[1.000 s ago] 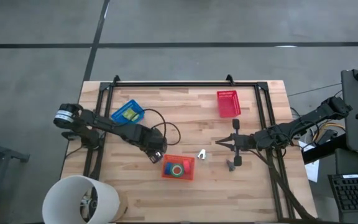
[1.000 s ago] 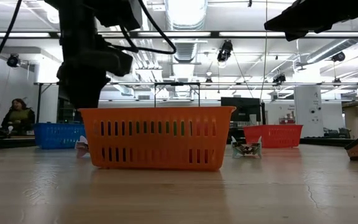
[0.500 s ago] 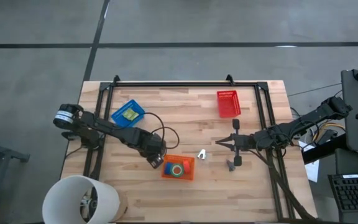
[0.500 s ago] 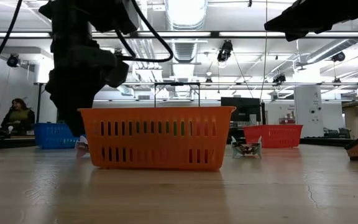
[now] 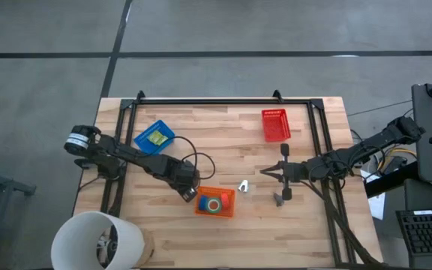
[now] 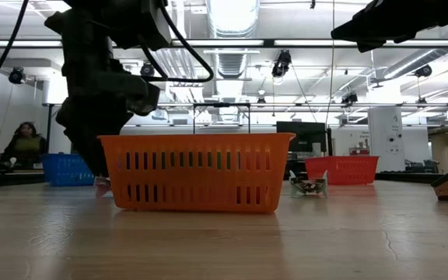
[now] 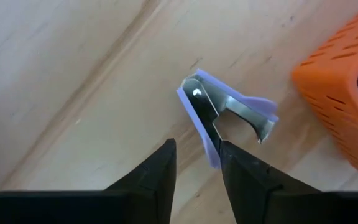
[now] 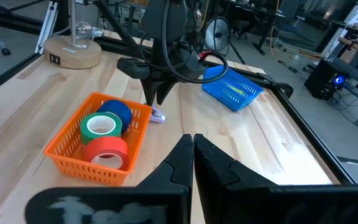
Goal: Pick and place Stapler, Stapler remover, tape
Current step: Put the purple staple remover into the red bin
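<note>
Planks of pale wood form the table [image 5: 223,232] in a lit workshop. Left hand [image 7: 194,155], fingers parted, straddles the purple staple remover [image 7: 225,112] beside the orange basket [image 5: 214,202] holding tape [image 8: 101,127]. Right hand [image 8: 192,146] is clenched, empty.

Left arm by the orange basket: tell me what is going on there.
The left gripper hangs low over a lavender and metal staple remover lying on the wooden table beside the orange plastic basket. Its fingers are open, straddling one end of the remover, not closed on it. The basket already holds rolls of tape: green, red and blue. The right gripper waits shut, off to the right.
</note>
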